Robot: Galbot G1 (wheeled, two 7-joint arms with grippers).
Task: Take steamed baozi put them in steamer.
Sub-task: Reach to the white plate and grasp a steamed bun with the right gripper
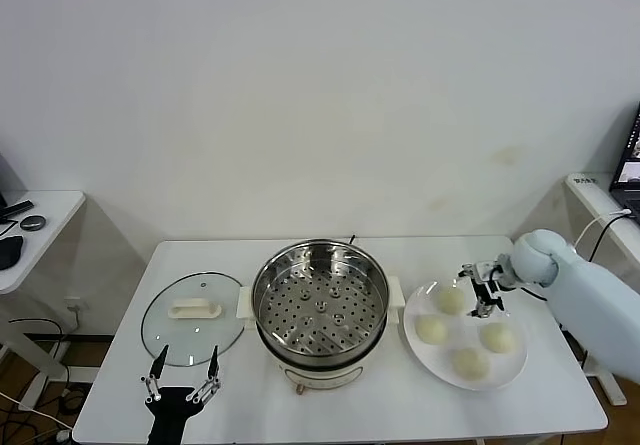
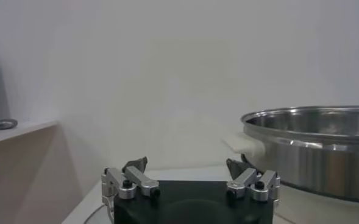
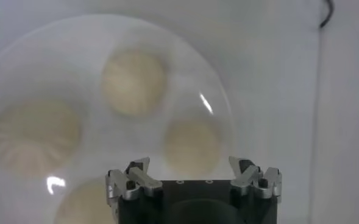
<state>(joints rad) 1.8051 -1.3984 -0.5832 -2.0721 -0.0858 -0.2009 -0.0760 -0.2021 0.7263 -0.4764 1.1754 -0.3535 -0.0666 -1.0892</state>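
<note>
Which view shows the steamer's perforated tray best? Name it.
The head view: it looks down into the steamer, showing the whole perforated tray. The left wrist view shows only the steamer's outer wall and rim; the right wrist view shows none.

The steamer [image 1: 320, 310] stands mid-bench [image 1: 520, 410]. Right of it, four steamed baozi [image 1: 431, 330] lie on a plate [image 1: 508, 370], the open right gripper [image 1: 480, 287] over them; a glass lid [image 1: 192, 317] lies to its left.

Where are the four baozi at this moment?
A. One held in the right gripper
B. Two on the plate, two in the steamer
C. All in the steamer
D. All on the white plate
D: all four baozi lie on the white plate; the steamer tray is bare.
</note>
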